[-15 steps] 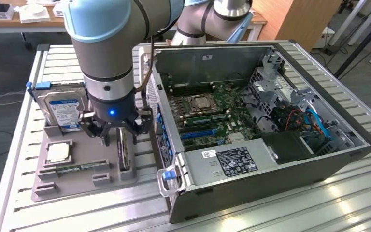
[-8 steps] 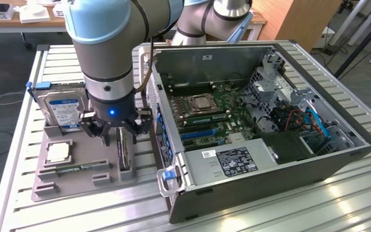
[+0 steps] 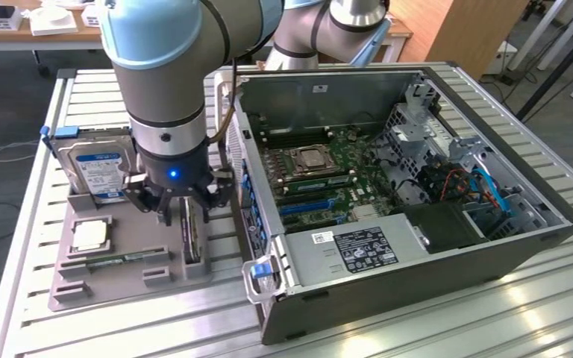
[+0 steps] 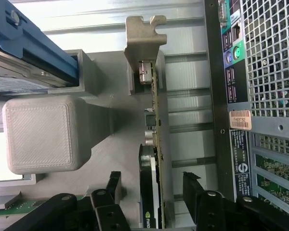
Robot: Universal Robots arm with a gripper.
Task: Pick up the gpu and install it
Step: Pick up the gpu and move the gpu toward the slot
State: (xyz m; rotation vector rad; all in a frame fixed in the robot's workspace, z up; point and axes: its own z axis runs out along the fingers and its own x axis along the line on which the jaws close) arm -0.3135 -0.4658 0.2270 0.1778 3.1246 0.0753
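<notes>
- Code sticker [image 4: 241, 120] on the rear wall of the computer case [image 4: 216, 96]: one short line beginning "FH", the remaining characters uncertain, with a barcode under it.
- gpu [image 4: 147, 202]: a small pale brand emblem on its black face, the start of "nvidia" legible beside it.
- Hard drive [image 3: 102, 168], at the exterior view's left: blue-white label, print unreadable.
- Black label [image 3: 364, 250] on the power supply, lower middle of the exterior view: white print, too small to read.

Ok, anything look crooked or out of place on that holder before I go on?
Nothing stands out. The thin dark graphics card with silver bracket stands upright on edge in its slot of the grey plastic holder, the open tool straddling it.
</notes>
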